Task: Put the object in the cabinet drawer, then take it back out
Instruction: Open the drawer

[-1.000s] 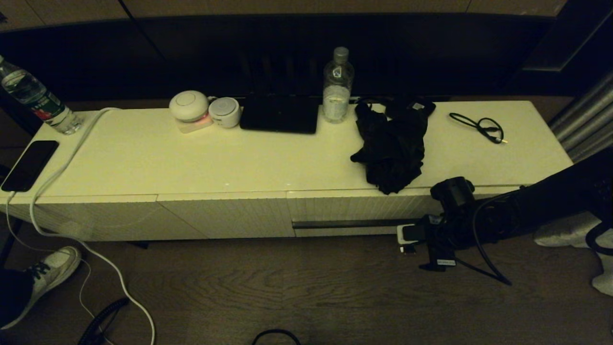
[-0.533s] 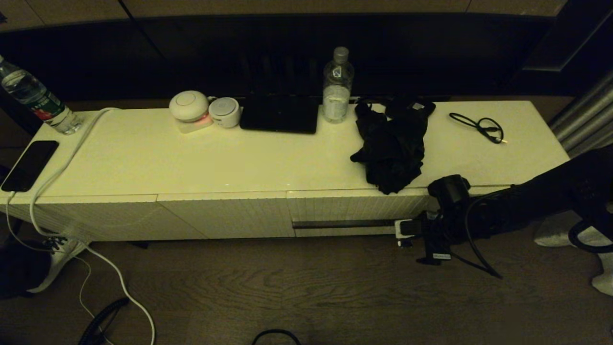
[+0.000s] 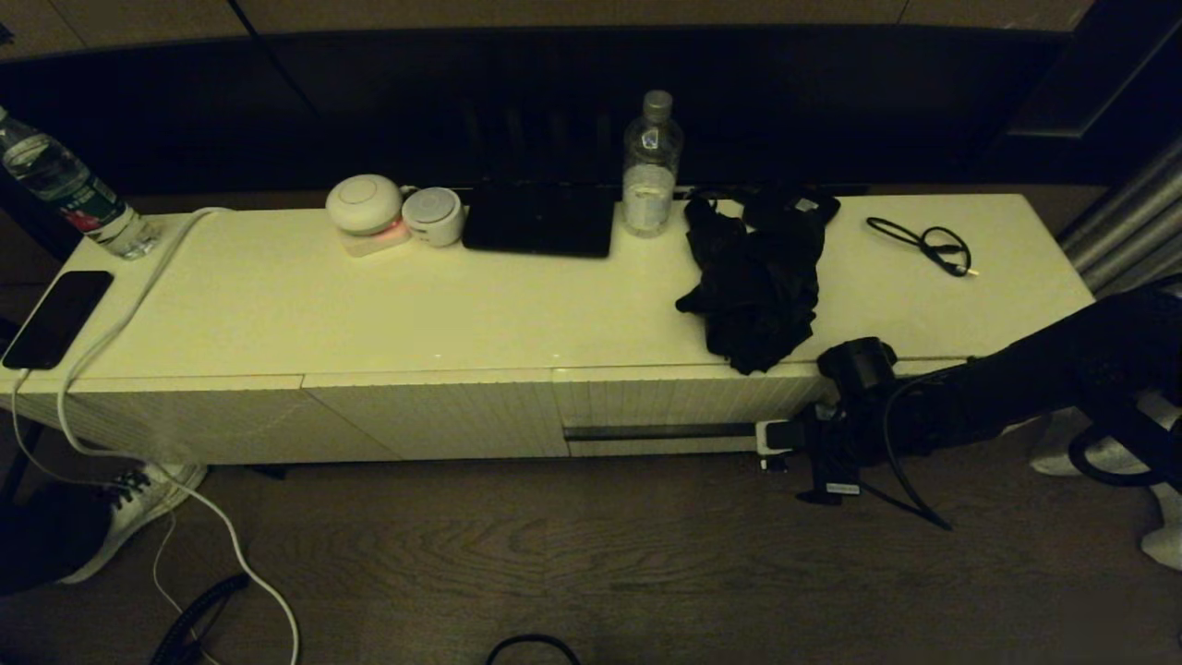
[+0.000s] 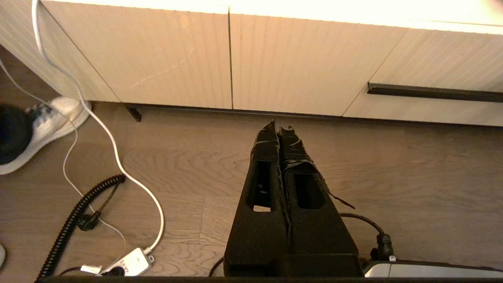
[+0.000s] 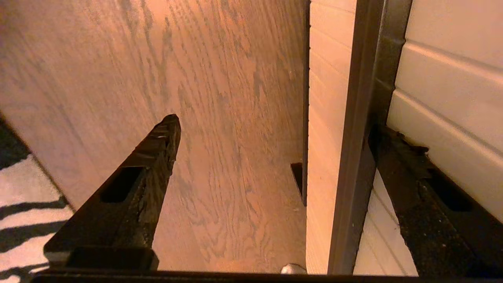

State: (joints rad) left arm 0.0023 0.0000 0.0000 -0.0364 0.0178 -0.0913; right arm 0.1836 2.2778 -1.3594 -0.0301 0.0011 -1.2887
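Head view: the object (image 3: 755, 286) lies bunched on the cabinet top (image 3: 369, 305), hanging slightly over its front edge above the closed cabinet drawer (image 3: 683, 406). The right gripper (image 3: 771, 443) sits at the handle slot's right end.

Left wrist view: the left gripper (image 4: 279, 129) hangs above the floor, fingers pressed together.

Right wrist view: fingers spread wide, one tip (image 5: 389, 137) in the handle slot (image 5: 363, 118).

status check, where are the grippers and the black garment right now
Right gripper open, one finger in the drawer handle slot. Left gripper shut, parked low over the floor. Black garment on the cabinet top, overhanging the front edge. Drawer closed.
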